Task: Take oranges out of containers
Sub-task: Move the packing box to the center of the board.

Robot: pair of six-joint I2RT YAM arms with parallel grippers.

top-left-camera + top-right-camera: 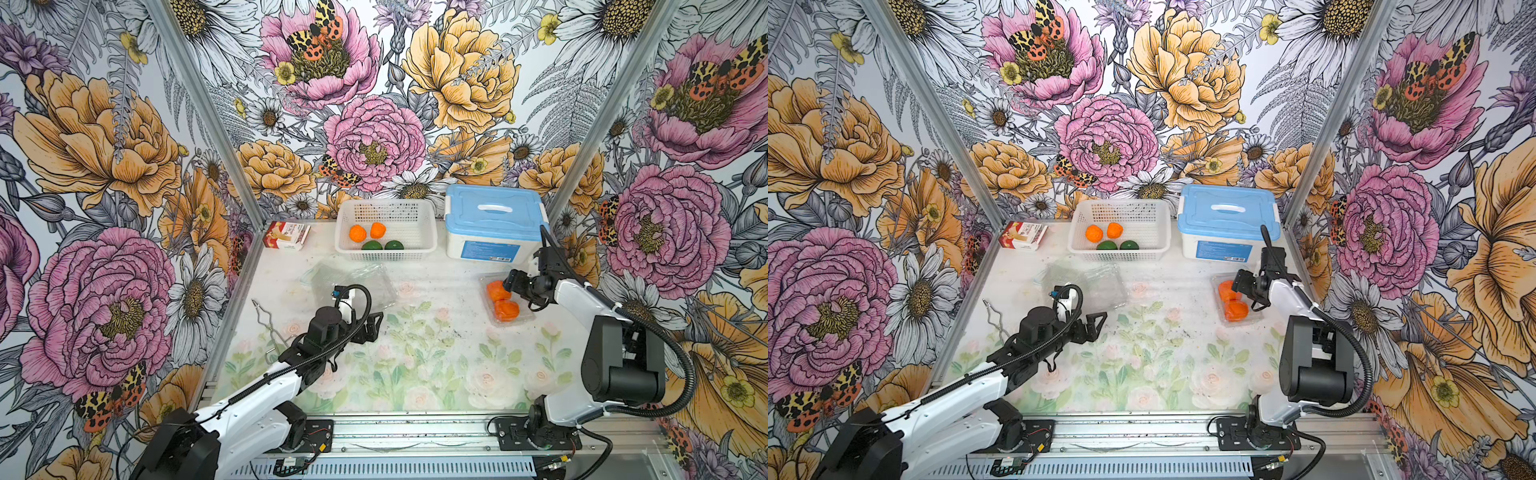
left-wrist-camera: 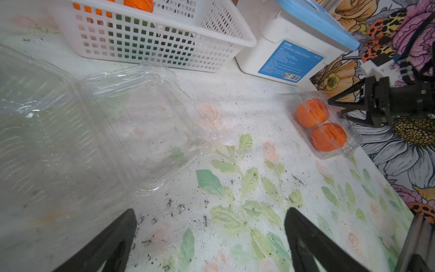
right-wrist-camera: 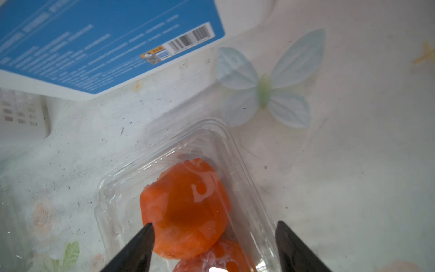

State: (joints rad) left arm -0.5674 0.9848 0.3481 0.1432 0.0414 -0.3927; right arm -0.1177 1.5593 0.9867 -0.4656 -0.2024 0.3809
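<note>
Two bright oranges (image 1: 358,233) and two dark green fruits (image 1: 372,246) lie in the far white perforated basket (image 1: 386,254). One clear plastic clamshell box sits empty centre-left. At right, the last clamshell (image 1: 526,316) holds two more oranges (image 1: 507,311). The right end effector (image 1: 509,285) straddles it, released. The left end effector (image 2: 210,213) is released and empty.

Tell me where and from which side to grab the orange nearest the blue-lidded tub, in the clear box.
Grip the orange across its round middle, coming straight down from above. The second orange sits against one side, so close across the short width of the clear box. Glare on the plastic suggests the box is closed; it likely needs opening first.
</note>
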